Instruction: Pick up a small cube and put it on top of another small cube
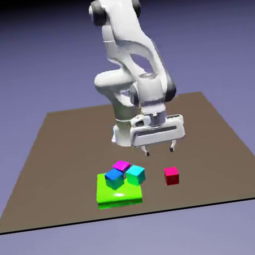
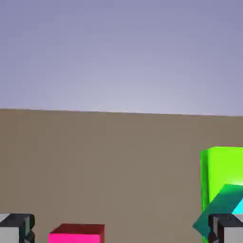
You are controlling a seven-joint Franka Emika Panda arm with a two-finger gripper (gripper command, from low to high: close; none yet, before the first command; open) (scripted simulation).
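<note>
A simulated robotics scene rather than a furnished room; a white, jointed robot arm (image 1: pixel 124 44) stands on a flat, dark brown tabletop (image 1: pixel 60 162); plain, smooth cubes and a glossy bright-green block (image 1: pixel 119 197) lie on it; behind is only a blue-violet, computer-rendered backdrop (image 1: pixel 18 65).

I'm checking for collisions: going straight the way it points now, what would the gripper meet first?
Probably the brown tabletop, between its fingertips and the red cube, though depth is unclear.
</note>
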